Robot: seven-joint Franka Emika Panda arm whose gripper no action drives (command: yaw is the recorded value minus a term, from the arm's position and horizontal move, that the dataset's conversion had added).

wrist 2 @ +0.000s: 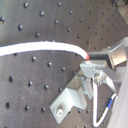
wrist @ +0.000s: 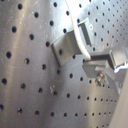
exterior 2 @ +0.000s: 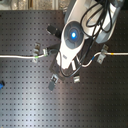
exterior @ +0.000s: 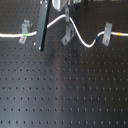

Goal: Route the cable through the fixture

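A white cable [exterior: 82, 39] runs across the black perforated board. It passes the left fixture [exterior: 24, 31] and the right fixture [exterior: 104, 35]. Between them it rises in a hump over the middle fixture [exterior: 66, 36]. My gripper [exterior: 65, 14] is above that middle fixture at the top of the first exterior view and is shut on the cable at the hump. In the first wrist view the cable [wrist: 82, 40] is held in my fingers above the metal clip [wrist: 67, 47]. It is not seated. In the second wrist view the cable [wrist 2: 40, 48] ends at my fingers [wrist 2: 92, 70] above the clip [wrist 2: 72, 97].
A dark bar [exterior: 42, 25] hangs beside the gripper in the first exterior view. In the second exterior view the arm [exterior 2: 72, 37] covers the middle of the board, with the left fixture [exterior 2: 36, 52] and right fixture [exterior 2: 102, 54] on either side. A blue band marks the cable [wrist 2: 111, 104].
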